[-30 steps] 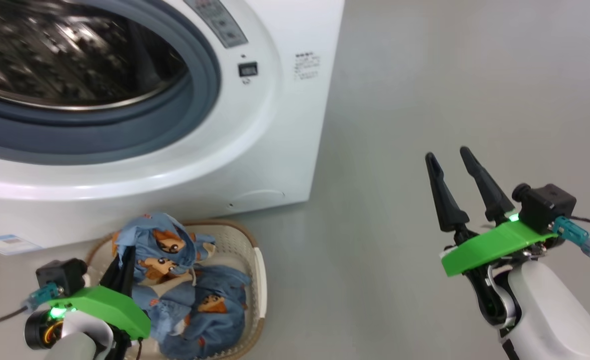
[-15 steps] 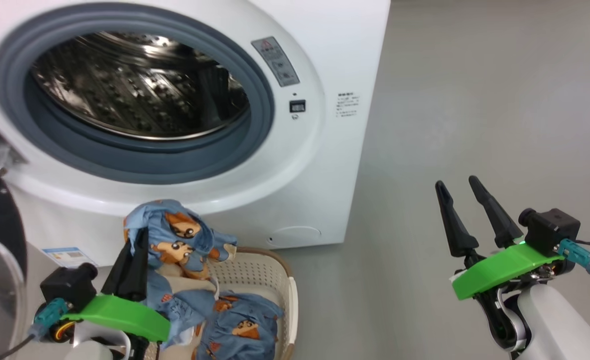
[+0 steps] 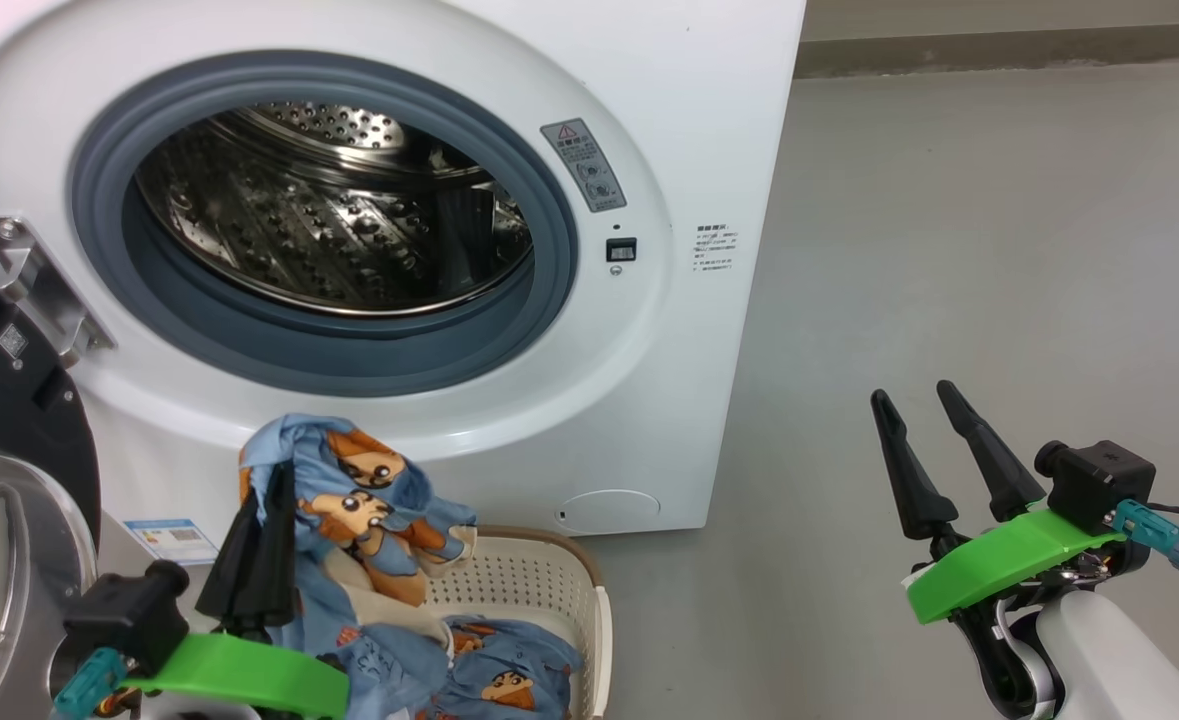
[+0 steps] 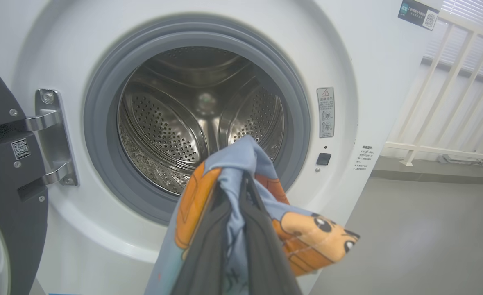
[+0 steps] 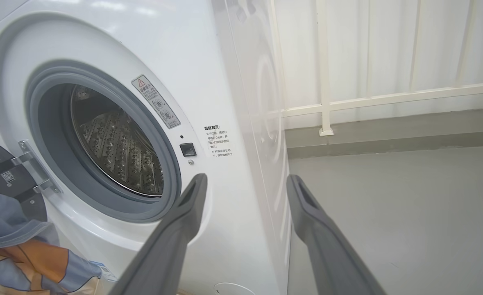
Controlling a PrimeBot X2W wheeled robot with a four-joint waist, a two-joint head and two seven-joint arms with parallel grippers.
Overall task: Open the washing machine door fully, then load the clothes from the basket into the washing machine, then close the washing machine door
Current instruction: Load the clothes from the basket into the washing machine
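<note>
Pinches light blue cartoon-printed clothes in the closed left hand lower left, above the cream perforated plastic basket, right hand spread empty lower right; risks snagging trailing cloth on the white washing machine's grey-blue rubber ring.

Head view tilted up, washing machine mouth now wholly in frame, left gripper lifting clothes higher above basket at lower left.

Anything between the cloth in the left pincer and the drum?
Nothing visible. The washing machine door is swung aside to the left, the drum looks empty, and the left pincer holds the clothes before its mouth.
</note>
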